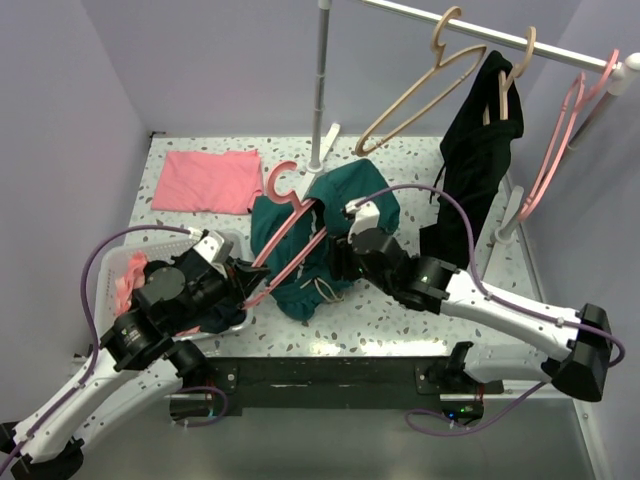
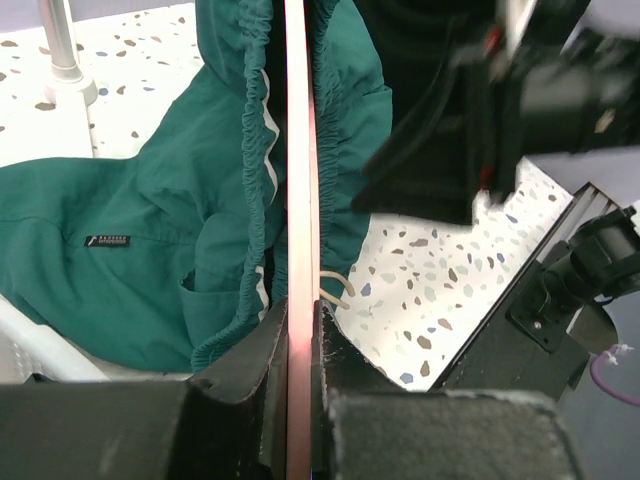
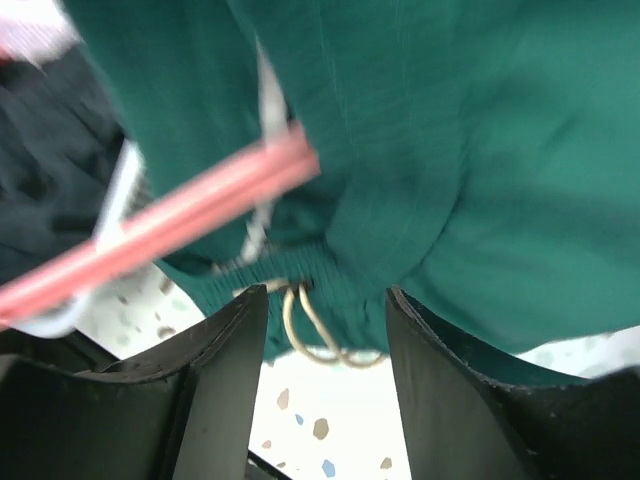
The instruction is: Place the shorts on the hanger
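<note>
The teal-green shorts (image 1: 365, 190) hang bunched over the salmon-pink hanger (image 1: 290, 225), which slants above the table's middle with its hook pointing up and back. My left gripper (image 1: 243, 275) is shut on the hanger's upper arm; in the left wrist view that arm (image 2: 298, 200) runs straight up from between the closed fingers (image 2: 250, 370), with the shorts (image 2: 150, 200) gathered around it. My right gripper (image 1: 340, 255) is open. In the right wrist view its fingers stand either side of the waistband and cream drawstring (image 3: 315, 335) of the shorts (image 3: 450, 150), below the hanger (image 3: 170, 225).
A flat pink cloth (image 1: 207, 180) lies at the back left. A rail post (image 1: 321, 90) stands behind the shorts. On the rail hang a tan hanger (image 1: 420, 95), a black garment (image 1: 480, 150) and another pink hanger (image 1: 560, 150). A white basket (image 1: 110, 275) sits at left.
</note>
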`<state>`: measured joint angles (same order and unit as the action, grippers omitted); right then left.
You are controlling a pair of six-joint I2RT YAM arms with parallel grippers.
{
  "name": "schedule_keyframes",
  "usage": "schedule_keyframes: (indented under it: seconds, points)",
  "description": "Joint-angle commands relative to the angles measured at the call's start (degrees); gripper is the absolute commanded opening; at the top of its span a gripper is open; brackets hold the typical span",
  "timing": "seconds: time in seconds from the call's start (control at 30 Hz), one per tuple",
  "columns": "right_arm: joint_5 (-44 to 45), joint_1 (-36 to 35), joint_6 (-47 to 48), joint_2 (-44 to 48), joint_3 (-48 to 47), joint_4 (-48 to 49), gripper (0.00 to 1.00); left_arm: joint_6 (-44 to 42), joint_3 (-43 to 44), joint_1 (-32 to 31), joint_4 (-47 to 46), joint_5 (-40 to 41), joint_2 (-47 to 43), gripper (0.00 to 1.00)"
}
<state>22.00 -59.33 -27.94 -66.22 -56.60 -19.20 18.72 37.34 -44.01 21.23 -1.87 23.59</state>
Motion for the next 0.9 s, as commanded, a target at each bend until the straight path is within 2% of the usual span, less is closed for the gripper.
schedule_keyframes:
  seconds: [0.0,0.07,0.17,0.3,0.4,0.57,0.67,0.73,0.77,0.83,0.87]
  points:
    - [4.0,-3.59,-7.12,-4.17,3.69,7.5,0.53,0.88,0.1,0.24,-10.33,1.61,-1.1,0.0]
    - [7.26,-6.74,-8.35,-6.89,3.69,9.08,0.53,0.88,0.1,0.15,-10.07,1.61,-0.92,0.0]
    - [10.15,-11.4,-6.78,-9.18,5.27,16.81,0.53,0.97,0.01,0.24,-10.16,1.52,-0.57,0.0]
    - [12.97,-13.88,-3.7,-13.75,5.89,25.07,0.59,1.32,-0.08,0.15,-10.07,1.61,-0.74,0.0]
    - [15.86,-13.97,-5.71,-17.88,4.14,22.74,0.64,1.32,0.01,0.15,-9.9,1.69,-0.83,0.0]
    - [21.41,-14.06,-12.48,-21.41,2.81,20.08,0.66,1.58,0.01,0.15,-10.07,3.71,-1.53,0.0]
    - [22.21,-14.06,-12.23,-23.08,4.91,24.28,0.66,2.02,-0.34,0.15,-11.12,3.89,-1.53,0.0]
    - [21.95,-13.97,-11.52,-23.95,6.58,28.68,0.57,2.2,-0.34,0.24,-11.3,4.5,-1.18,0.0]
    - [21.77,-14.14,-11.34,-23.96,6.85,29.3,0.38,2.2,-0.34,0.24,-11.56,4.68,-0.75,0.0]
    - [21.77,-14.41,-11.26,-23.87,8.17,30.19,0.21,2.63,-0.34,0.24,-12.0,5.9,-0.39,0.0]
    - [21.77,-14.84,-11.26,-23.09,8.61,30.01,0.04,2.9,-0.6,0.15,-12.35,6.52,-0.13,0.0]
